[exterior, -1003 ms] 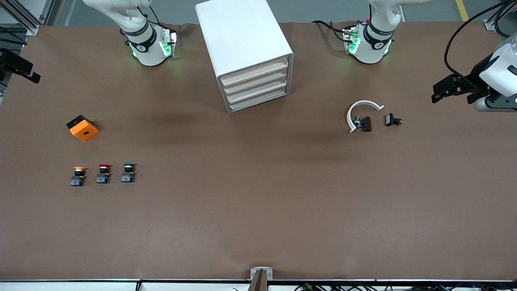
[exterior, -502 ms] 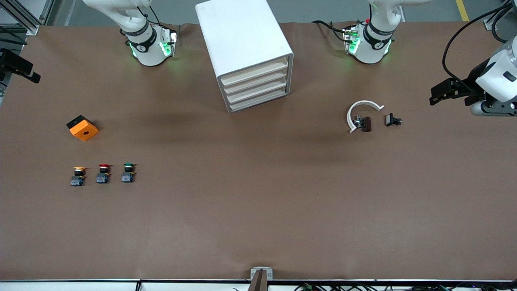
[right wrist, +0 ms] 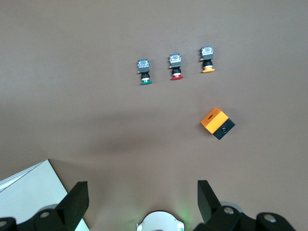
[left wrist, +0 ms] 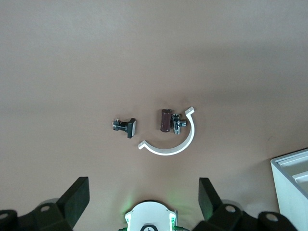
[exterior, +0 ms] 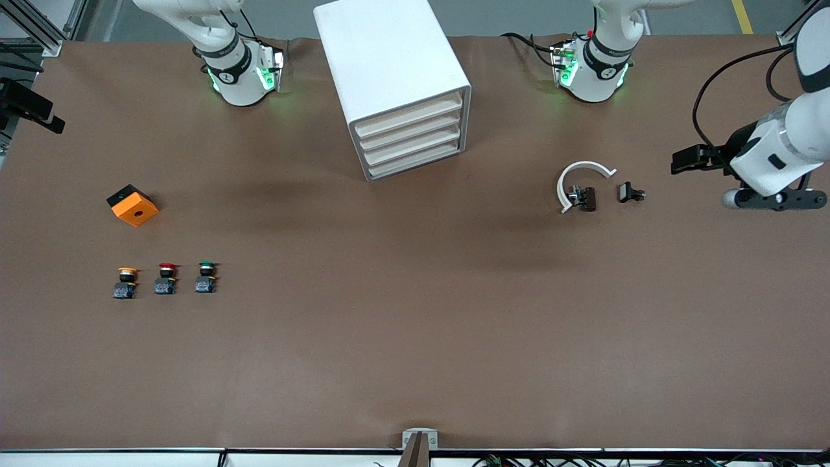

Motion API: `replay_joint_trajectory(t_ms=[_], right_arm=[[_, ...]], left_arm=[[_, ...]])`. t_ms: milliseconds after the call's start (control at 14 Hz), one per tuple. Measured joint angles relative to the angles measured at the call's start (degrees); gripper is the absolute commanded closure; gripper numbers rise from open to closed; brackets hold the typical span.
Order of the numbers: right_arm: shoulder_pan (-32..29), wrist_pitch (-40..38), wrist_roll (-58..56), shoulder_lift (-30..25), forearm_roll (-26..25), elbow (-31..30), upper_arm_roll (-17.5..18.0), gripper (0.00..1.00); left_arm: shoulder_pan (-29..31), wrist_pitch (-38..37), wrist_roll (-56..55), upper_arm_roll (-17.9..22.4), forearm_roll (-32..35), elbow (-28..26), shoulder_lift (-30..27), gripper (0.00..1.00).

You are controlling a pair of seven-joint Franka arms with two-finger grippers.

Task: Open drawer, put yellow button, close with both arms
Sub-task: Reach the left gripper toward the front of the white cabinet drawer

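Observation:
The white cabinet (exterior: 389,58) stands between the two bases, and its top drawer (exterior: 408,117) is shut. The yellow button (exterior: 126,282) (right wrist: 208,65) stands on the table toward the right arm's end, first in a row of three. My left gripper (exterior: 687,159) (left wrist: 144,192) hangs open and empty over the left arm's end of the table. My right gripper (exterior: 39,113) (right wrist: 143,195) waits open and empty at the table's edge at the right arm's end, high above the buttons.
A red button (exterior: 166,279) and a green button (exterior: 206,277) stand beside the yellow one. An orange cube (exterior: 133,205) lies farther from the camera than they do. A white ring piece (exterior: 580,175) and two small black parts (exterior: 630,192) lie near the left gripper.
The left gripper has swung in from the table's end toward the white ring piece, staying open. The right arm and all objects have not moved.

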Motion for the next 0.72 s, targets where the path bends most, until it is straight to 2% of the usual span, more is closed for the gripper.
replay_joint_trajectory(t_ms=[215,717], right_arm=[[0.00,0.04,0.00,0.00,0.00,0.00,0.00,0.00],[0.00,0.06,0.00,0.00,0.00,-0.01,-0.01,0.00]], left_arm=[[-1.79,0.23,-2.73,-0.66,0.00,0.00,2.49,0.00],[-2.92,3.72,-17.54,-6.48,-0.47,0.34,7.28,0.00]])
